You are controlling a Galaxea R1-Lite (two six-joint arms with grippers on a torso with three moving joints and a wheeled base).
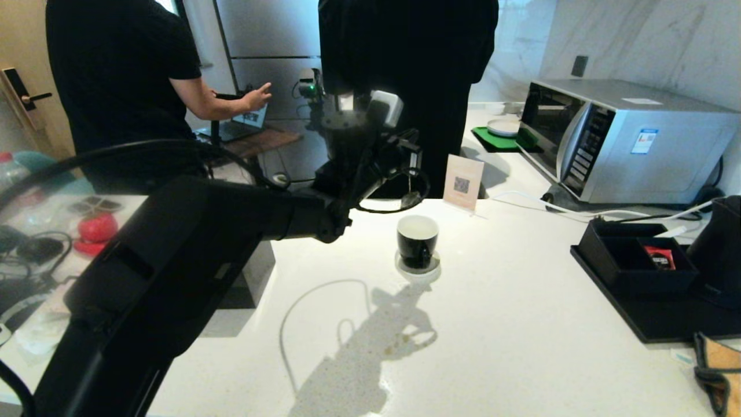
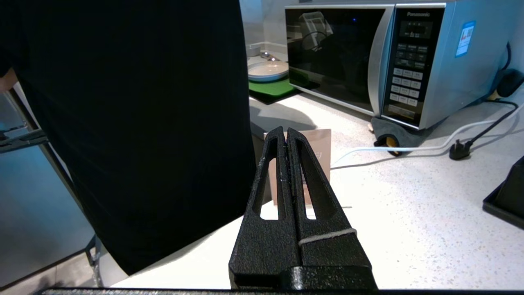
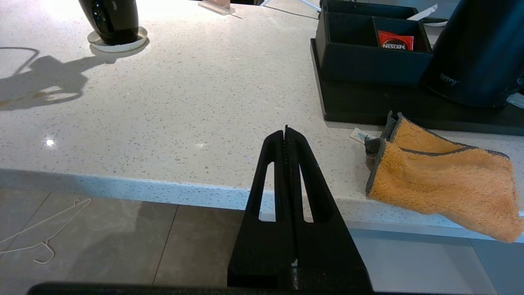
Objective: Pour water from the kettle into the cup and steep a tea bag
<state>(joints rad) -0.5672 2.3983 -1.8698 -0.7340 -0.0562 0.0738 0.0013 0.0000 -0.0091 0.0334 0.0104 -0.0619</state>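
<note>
One cup (image 1: 417,241) is sitting on its saucer (image 1: 418,267) mid-counter, its pale inside wall showing. One kettle (image 3: 477,53) is standing on the tray (image 3: 368,104) beside a divided box (image 3: 370,49) holding one red sachet (image 3: 395,41). The left gripper (image 2: 285,135) is hanging above the cup, fingers pressed together on a thin string. The right gripper (image 3: 285,133) is waiting at the counter's edge, fingers pressed together, empty.

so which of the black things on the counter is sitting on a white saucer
The cup, out in the middle of the counter. The kettle and the divided box stand instead on a black tray at the robot's right.
</note>
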